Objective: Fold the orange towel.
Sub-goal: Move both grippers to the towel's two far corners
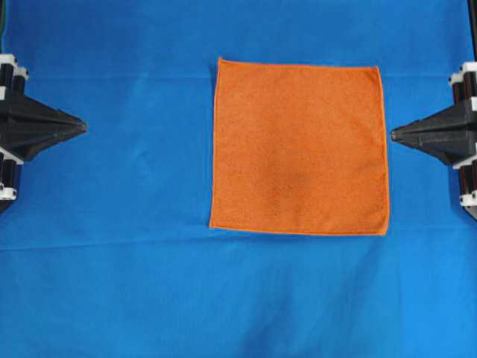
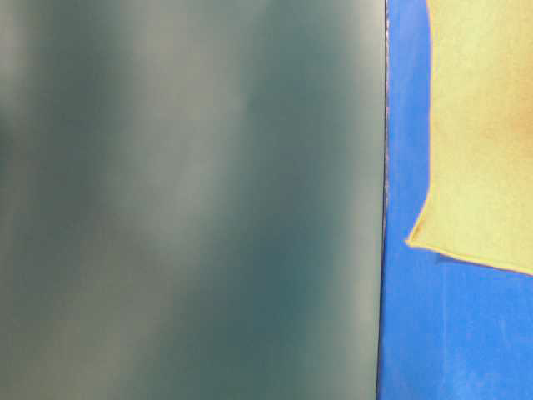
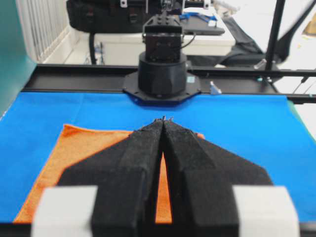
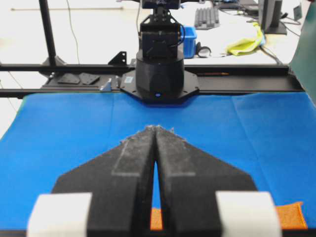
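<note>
Grippers, two, parked. Left gripper at the left edge of the overhead view, right gripper at the right edge; both black foam-padded jaw pairs pressed together at the tips, holding nothing, each pointing inward over the table. Judged a rest pose, leaving the work area unobstructed.

Blue cloth: largest item, covers the whole table as a work surface; faint creases towards the near edge.

Orange towel: square, spread flat and unfolded on the blue cloth, set right of centre, hence near the right gripper's tip and well apart from the left. Corners all exposed for pinching. Folding not yet begun.
</note>
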`<act>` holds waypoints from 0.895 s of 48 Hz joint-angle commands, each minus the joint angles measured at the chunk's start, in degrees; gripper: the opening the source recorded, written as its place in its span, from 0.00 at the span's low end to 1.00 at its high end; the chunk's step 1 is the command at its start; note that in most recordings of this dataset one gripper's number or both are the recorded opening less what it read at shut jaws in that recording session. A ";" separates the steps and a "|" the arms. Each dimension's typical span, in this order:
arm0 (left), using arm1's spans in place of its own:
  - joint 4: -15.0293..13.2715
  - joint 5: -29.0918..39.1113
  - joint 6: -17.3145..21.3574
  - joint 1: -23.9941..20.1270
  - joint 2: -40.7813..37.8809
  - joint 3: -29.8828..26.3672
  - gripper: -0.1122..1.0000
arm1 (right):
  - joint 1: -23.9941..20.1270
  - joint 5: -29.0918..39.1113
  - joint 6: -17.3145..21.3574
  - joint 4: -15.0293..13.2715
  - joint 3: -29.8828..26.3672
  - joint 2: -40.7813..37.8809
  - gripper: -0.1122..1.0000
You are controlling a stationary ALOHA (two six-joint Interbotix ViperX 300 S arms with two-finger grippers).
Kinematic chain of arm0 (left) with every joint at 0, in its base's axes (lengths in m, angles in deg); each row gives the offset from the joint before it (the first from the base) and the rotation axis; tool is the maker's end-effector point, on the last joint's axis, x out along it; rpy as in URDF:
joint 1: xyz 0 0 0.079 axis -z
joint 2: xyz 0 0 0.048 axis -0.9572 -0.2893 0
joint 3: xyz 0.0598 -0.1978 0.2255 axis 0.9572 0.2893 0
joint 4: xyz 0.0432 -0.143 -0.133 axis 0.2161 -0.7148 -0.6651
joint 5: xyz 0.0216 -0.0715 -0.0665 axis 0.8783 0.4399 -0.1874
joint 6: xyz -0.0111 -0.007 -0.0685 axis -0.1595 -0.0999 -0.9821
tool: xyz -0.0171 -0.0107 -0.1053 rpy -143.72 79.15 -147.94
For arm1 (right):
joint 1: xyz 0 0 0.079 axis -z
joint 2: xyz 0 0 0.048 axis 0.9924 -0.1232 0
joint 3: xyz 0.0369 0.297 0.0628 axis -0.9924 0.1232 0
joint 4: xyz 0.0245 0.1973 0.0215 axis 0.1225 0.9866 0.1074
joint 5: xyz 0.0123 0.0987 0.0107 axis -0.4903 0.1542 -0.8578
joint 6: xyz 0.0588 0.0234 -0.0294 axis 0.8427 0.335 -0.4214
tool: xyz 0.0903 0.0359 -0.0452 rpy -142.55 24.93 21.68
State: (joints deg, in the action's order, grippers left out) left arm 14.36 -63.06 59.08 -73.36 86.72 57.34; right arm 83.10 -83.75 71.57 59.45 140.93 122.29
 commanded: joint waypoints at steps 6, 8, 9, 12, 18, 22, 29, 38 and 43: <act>-1.05 -0.62 0.09 0.62 -3.96 -1.14 0.10 | 0.26 -0.09 0.35 0.26 -2.20 -1.05 0.10; -1.05 -1.14 0.09 0.44 -5.10 -1.32 0.10 | 0.35 0.26 0.44 0.26 -2.29 -1.05 0.10; -1.05 -1.58 0.09 0.26 -5.71 -1.49 0.10 | 0.53 0.53 0.53 0.35 -2.37 -1.05 0.10; -1.05 -2.90 0.00 -0.62 -7.91 -1.76 0.10 | 1.23 1.76 0.88 0.44 -2.37 -1.05 0.10; -1.05 -6.59 -0.09 -3.87 -13.62 -2.64 0.10 | 4.66 4.92 2.02 0.88 -2.37 -1.14 0.10; -1.05 -8.35 -0.26 -6.06 -17.23 -3.43 0.10 | 8.09 7.47 3.08 0.88 -2.29 -1.41 0.10; -1.05 -9.40 -0.35 -9.32 -24.08 -6.24 0.11 | 15.03 11.43 4.57 0.88 -1.93 -2.90 0.10; -1.32 -9.32 -0.35 -12.74 -34.45 -12.22 0.33 | 24.17 14.15 5.71 0.88 -1.23 -7.73 0.11; -1.32 -9.14 -0.35 -14.94 -40.43 -15.82 0.61 | 29.27 15.29 6.33 0.88 -1.05 -12.22 0.26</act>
State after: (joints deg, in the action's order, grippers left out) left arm 13.13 -71.93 58.73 -86.81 49.63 45.12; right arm 109.29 -68.81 77.63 60.16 140.40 112.88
